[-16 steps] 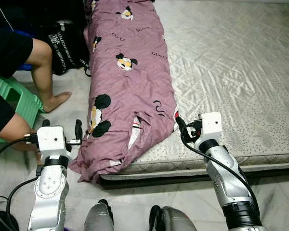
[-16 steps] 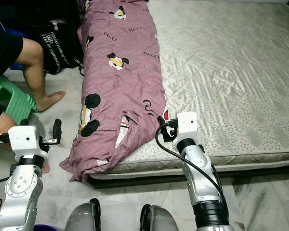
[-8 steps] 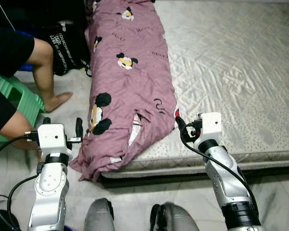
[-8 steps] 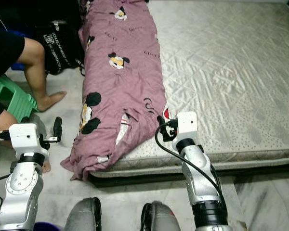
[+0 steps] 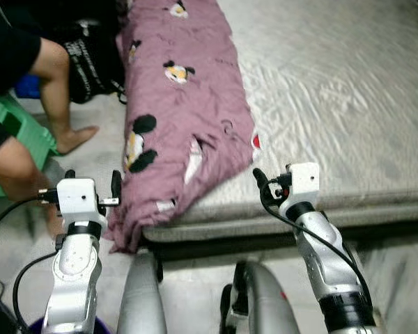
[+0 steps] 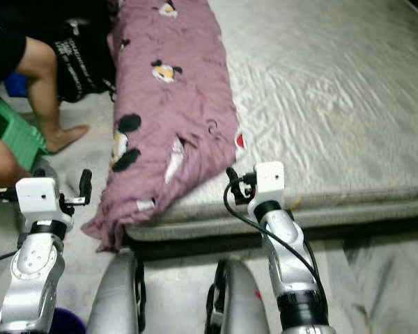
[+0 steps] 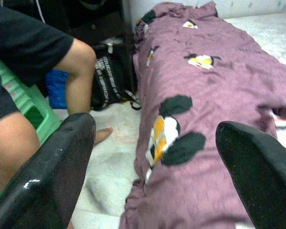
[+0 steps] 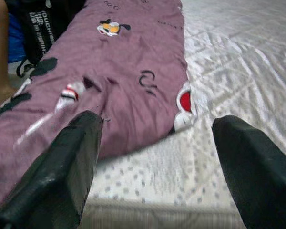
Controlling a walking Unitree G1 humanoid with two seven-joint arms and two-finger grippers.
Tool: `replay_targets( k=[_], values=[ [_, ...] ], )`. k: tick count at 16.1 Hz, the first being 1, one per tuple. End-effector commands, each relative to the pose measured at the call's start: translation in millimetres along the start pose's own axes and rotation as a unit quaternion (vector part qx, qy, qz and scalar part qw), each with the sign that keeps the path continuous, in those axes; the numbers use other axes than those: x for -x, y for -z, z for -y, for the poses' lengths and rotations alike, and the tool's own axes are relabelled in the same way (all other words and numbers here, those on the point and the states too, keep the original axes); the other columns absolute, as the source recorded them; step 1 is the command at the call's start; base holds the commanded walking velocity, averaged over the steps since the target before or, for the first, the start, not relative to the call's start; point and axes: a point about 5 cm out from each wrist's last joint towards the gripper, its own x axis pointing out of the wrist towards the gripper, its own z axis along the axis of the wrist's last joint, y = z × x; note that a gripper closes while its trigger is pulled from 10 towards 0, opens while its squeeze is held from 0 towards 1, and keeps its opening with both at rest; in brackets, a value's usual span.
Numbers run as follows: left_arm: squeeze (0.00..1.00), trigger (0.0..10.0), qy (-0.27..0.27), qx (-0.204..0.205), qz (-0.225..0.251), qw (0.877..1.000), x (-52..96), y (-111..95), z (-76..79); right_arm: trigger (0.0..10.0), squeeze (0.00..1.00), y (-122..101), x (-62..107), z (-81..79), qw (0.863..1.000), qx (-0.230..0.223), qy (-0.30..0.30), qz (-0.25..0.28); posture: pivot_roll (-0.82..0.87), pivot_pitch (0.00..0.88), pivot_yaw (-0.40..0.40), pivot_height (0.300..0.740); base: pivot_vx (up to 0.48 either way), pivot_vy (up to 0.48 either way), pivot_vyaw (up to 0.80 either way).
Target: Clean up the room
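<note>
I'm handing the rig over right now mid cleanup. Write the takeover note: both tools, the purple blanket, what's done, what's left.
Left tool: open, empty, raised over the floor beside the bed's near left corner, facing the blanket.
Right tool: open, empty, at the mattress near edge, just short of the blanket's corner.
Purple blanket: bunched in a long strip along the mattress's left side, its near end hanging over the edge toward the floor.
A person's legs and a green stool are close on the left; keep clear.
Done: nothing gripped yet.
Left: take hold of the blanket and tidy it.
</note>
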Motion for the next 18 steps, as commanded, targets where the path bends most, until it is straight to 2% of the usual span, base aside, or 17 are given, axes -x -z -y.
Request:
replay_targets(
  k=[1, 9, 13, 18],
  values=[
    [0.00, 10.0, -0.002, -0.003, -0.008, 1.000, 1.7, 2.4, -0.2, 10.0, 0.00, 5.1, 1.3, 1.1, 1.000, -0.003, 0.000, -0.008, 0.06, 0.190, -0.025, 0.596, 0.000, 0.000, 0.00],
    [0.00, 10.0, 0.002, 0.012, -0.013, 1.000, 2.8, 3.1, -1.5, 10.0, 0.00, 6.4, 0.8, 0.5, 1.000, 0.002, -0.005, -0.011, 0.06, 0.212, -0.027, 0.596, 0.235, 0.000, 0.00],
    [0.00, 10.0, 0.004, 0.016, -0.015, 1.000, 2.4, 3.3, -0.7, 10.0, 0.00, 6.1, 0.7, 0.2, 1.000, -0.001, -0.006, -0.010, 0.06, 0.218, -0.025, 0.596, 0.281, 0.000, 0.70],
    [0.00, 10.0, 0.008, 0.019, -0.019, 1.000, 1.2, 4.0, 1.0, 10.0, 0.00, 6.6, 0.6, 0.0, 1.000, -0.004, -0.007, -0.010, 0.06, 0.221, -0.025, 0.596, 0.215, 0.000, 0.00]
  ],
)
